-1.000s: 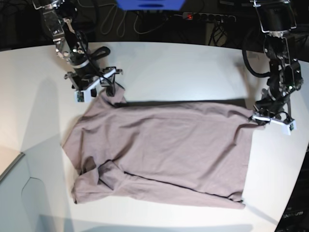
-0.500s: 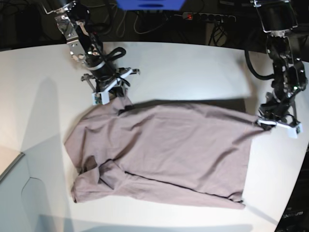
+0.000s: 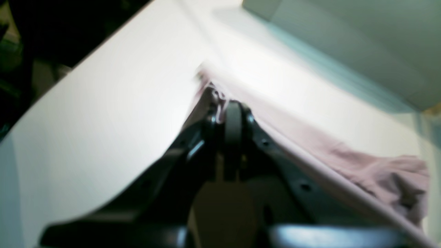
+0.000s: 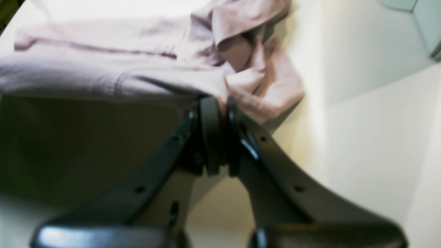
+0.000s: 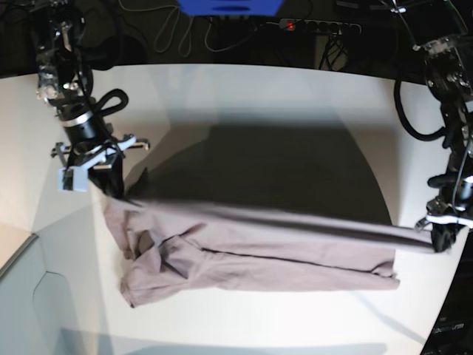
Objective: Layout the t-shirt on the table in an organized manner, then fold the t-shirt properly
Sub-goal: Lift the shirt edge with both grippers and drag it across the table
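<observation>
Both grippers were clamped on cloth when I checked. R gripper (image 5: 111, 185), at 9 o'clock in the base view, had its jaws pressed together on a bunched bit of the t-shirt (image 5: 251, 248); wrist cam showed the fabric pinched right at the tips (image 4: 220, 103). L gripper (image 5: 441, 240), at 3 o'clock, was likewise pinching the shirt's edge, fabric caught between the closed tips (image 3: 227, 105), though that view was blurry.

Count: 2 arms, 2 grippers, 1 t-shirt, 1 table (image 5: 259, 96).

Shirt was dusty mauve-brown, plain, no print I could see. Its upper edge was stretched into a taut, nearly straight line btwn the two grippers, lifted off the tabletop w/ a big dark shadow on the white surface behind it, toward 12 o'clock. Lower part still lay on the table toward 6 o'clock, folded over itself in long creases. Near the R gripper, around 8 o'clock, the cloth was crumpled and bunched, w/ a sleeve (image 4: 262, 79) folded over in the R wrist view. Couldn't tell which corner each gripper had. Table was glossy white, curved far edge, much larger than the shirt.
</observation>
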You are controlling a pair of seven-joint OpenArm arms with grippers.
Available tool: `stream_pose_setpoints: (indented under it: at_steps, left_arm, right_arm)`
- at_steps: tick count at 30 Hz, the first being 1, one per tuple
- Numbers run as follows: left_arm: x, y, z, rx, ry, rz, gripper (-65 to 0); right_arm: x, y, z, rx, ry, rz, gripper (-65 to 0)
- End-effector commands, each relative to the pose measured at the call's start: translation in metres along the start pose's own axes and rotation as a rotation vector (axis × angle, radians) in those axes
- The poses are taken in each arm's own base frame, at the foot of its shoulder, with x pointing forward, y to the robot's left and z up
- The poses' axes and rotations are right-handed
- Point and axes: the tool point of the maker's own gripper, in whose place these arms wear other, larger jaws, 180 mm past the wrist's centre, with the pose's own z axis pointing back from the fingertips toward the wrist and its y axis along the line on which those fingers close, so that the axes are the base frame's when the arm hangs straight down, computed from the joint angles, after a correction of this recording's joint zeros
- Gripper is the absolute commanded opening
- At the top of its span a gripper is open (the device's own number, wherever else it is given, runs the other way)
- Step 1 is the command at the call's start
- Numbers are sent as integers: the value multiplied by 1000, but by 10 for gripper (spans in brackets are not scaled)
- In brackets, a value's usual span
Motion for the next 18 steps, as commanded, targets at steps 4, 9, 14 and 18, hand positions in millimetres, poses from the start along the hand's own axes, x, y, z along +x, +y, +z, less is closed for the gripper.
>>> stream_pose_setpoints:
  at_steps: [4,9,14,18]
  left_arm:
    - [29,-7,3,-13,-90,-32,-649]
    - [27,10,-6,17,-64,-43,-649]
    - [5,39,-12,76,7,-50,-649]
    - [-8,58,-15,113,55,-56,-649]
  right_arm:
    - [56,7,0,19,-161,40,-650]
    - [54,39,-9,62,-169,163,-650]
    - [15,84,-13,153,-92,253,-650]
    - [-12,120,-13,222,-44,313,-650]
